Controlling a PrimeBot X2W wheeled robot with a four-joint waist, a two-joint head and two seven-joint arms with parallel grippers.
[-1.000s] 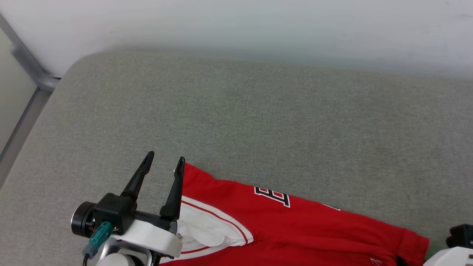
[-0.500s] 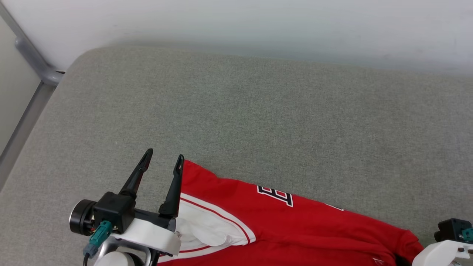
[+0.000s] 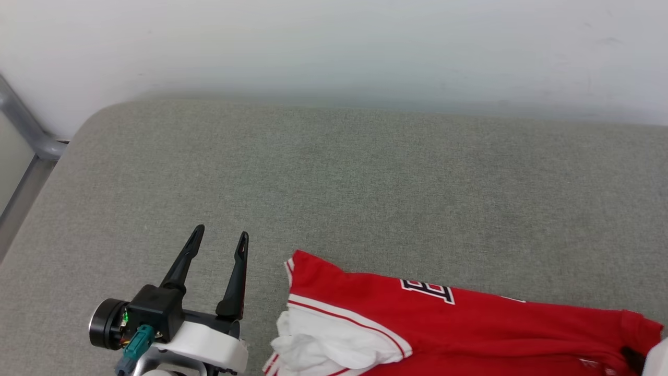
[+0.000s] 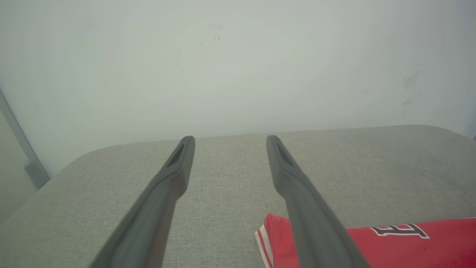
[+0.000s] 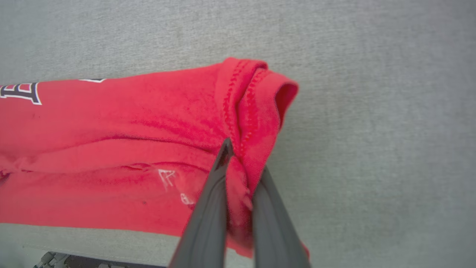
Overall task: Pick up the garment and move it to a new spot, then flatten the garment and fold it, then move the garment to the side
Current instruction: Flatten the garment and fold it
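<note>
One garment (image 3: 469, 318), red with white sleeve, lying along near edge of grey cushion (image 3: 365, 183), left pincer (image 3: 221, 232) spread wide and empty, apart from its left end, right pincer (image 5: 243, 159) closed on bunched red edge.

red garment (image 3: 496, 329) with white sleeve (image 3: 334, 349), striped trim (image 3: 288, 265) and black white-outlined lettering (image 3: 428, 291), on grey-green cushion (image 3: 334, 183).

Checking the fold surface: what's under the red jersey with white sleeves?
The red jersey-style garment with white sleeves lies on a grey-green fabric cushion, which shows around it. Anything beneath the cloth is covered. The right end effector pinches its red edge.
</note>
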